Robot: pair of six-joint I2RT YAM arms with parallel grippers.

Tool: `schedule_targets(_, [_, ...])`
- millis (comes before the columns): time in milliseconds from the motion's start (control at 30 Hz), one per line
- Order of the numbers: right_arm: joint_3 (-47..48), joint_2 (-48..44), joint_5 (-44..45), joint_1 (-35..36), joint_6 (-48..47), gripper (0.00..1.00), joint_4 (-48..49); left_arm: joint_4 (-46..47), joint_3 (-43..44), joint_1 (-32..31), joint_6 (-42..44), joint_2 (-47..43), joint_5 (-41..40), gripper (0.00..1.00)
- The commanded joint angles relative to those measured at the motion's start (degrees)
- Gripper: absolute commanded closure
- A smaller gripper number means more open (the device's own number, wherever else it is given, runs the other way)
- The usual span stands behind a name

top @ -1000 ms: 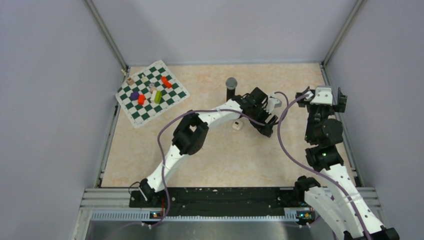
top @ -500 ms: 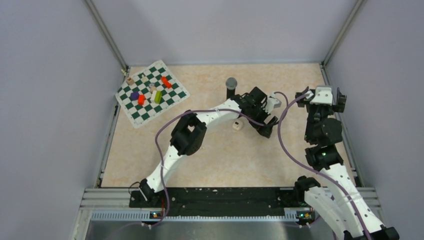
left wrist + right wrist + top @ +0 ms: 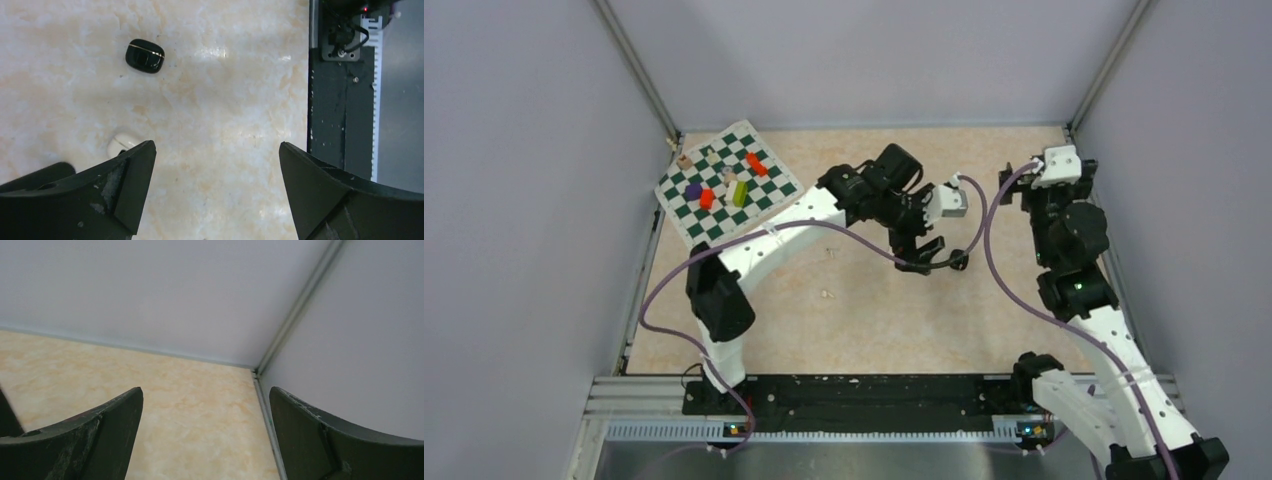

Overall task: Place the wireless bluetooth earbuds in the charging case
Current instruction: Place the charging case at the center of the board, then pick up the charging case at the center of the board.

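The marbled table (image 3: 874, 330) carries everything. On it, the left arm (image 3: 764, 238) stretches from its base toward one o'clock, and the right arm (image 3: 1079, 290) stands folded at the three o'clock edge. A chessboard (image 3: 729, 187) with coloured pieces lies at ten o'clock. The left gripper (image 3: 216, 150) hangs over the middle of the table with its jaws spread wide and nothing between them. The right gripper (image 3: 205, 392) is likewise spread and empty, facing the far corner. In the left wrist view a black case (image 3: 145, 55) lies at eleven o'clock from the jaw gap, apparently shut. A whitish rounded case (image 3: 121, 143) sits at nine o'clock, half hidden behind one finger. Two pale specks, probably earbuds (image 3: 829, 252), lie on the table at nine o'clock from the left gripper, well apart from it. No black buds can be made out. The step looks like choosing a case. It should go best with the jaws centred over the shell, a straight descent, and a gentle squeeze, since a smooth rounded shell may slip sideways. The lid must be opened before any bud goes in.
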Motion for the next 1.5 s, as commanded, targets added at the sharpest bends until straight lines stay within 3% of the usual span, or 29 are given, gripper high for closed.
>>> schedule_targets(0, [5.8,4.3,-20.6,-0.3,2.6,0.05,-9.2,-12.2,-1.8,0.4,9.1,-6.8,-4.6,0.01])
schedule_targets(100, [7.4,7.2,-35.9,-0.2,0.5,0.05,-15.0,-11.5,-4.9,0.7,5.7,-11.0,-16.9,0.01])
schedule_targets(167, [8.5,9.5,-40.9,-0.1,0.9,0.05,-17.4,-6.0,-11.1,2.5,4.1,-16.5,-21.4,0.01])
schedule_targets(267, [10.2,13.9,-43.8,0.7,0.4,0.05,-20.2,3.9,-20.4,5.6,2.1,-26.5,-26.5,0.01])
schedule_targets(400, [12.0,19.8,-42.6,3.2,-1.2,0.05,-21.5,11.0,-26.2,11.1,-0.1,-34.5,-34.7,0.01])
schedule_targets(600, [12.1,25.7,-39.6,8.5,-3.0,0.04,-19.7,25.4,-39.8,27.0,-6.6,-45.6,-19.4,0.01])
schedule_targets(700, [12.9,29.4,-40.4,9.9,-2.3,0.04,-20.1,35.2,-47.1,28.1,-7.0,-52.5,-19.9,0.01])
schedule_targets(800, [11.8,32.9,-41.7,10.7,-0.9,0.04,-19.0,35.0,-47.7,28.8,-9.0,-53.5,-19.0,0.01])
schedule_targets(1033, [8.3,40.5,-41.4,12.4,1.8,0.02,-13.9,43.9,-58.4,32.0,-12.4,-58.9,-11.0,0.01])
schedule_targets(1467, [13.4,52.1,-31.4,17.4,-0.1,0.02,-17.7,42.2,-58.5,33.6,-12.9,-59.1,2.3,0.01])
